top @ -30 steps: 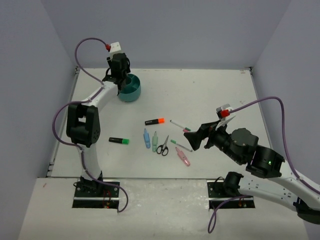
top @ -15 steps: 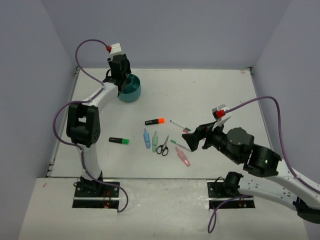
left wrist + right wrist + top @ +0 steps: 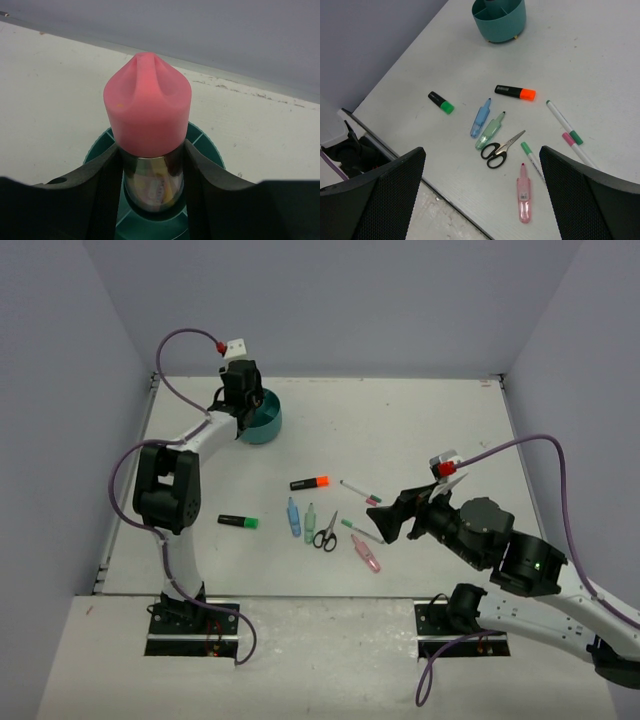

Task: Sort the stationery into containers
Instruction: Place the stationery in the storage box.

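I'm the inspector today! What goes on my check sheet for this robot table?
Surface: white table, no spills seen.
Job's things: teal organiser at the far left, pink tube held over it. Lying loose: orange-capped highlighter, green-capped highlighter, blue marker, pale-green marker, scissors, pink marker, three white pens.
Clutter: nothing seen.
Grippers: left gripper shut on the pink tube; right gripper open, holding nothing, pointed at the loose items.
Cables: purple cables loop off both arms, away from the stationery.
Surroundings: plain grey walls.
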Robot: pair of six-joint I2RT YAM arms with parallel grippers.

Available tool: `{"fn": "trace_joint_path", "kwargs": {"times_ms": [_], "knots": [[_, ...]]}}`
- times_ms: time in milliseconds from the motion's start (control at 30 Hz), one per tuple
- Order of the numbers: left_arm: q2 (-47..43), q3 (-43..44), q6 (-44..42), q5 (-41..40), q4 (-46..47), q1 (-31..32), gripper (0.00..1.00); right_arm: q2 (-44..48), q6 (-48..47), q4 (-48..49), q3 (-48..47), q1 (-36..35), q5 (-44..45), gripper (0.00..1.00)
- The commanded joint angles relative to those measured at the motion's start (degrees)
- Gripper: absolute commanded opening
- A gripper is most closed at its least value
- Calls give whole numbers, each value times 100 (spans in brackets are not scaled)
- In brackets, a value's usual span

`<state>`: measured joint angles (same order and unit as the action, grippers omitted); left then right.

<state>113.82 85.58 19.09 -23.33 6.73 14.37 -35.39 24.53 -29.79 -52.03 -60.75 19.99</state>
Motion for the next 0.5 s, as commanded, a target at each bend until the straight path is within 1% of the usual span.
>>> {"fn": "trace_joint_path", "kwargs": {"times_ms": [0,67,100,167,200,367,433,467], "knots": [[-191,11,60,22,404,4,8,58,2,61,20,-16,-7,99],[-216,-25,60,66,386,4,17,50,-1,61,16,-9,-21,99],[-235,-63,60,105,405,4,24,50,-1,61,10,-15,-21,99],[-284,-105,88,136,413,4,47,29,2,61,12,-16,-50,99],[-311,-130,114,137,405,4,57,22,8,60,18,-16,-55,99],[-723,-316,333,202,354,4,73,-219,154,-79,-5,17,52,99],[-957,-407,433,215,305,4,84,-408,233,-89,16,95,-43,99],[-1180,-492,533,208,265,12,97,-600,258,-89,32,143,-114,99]]}}
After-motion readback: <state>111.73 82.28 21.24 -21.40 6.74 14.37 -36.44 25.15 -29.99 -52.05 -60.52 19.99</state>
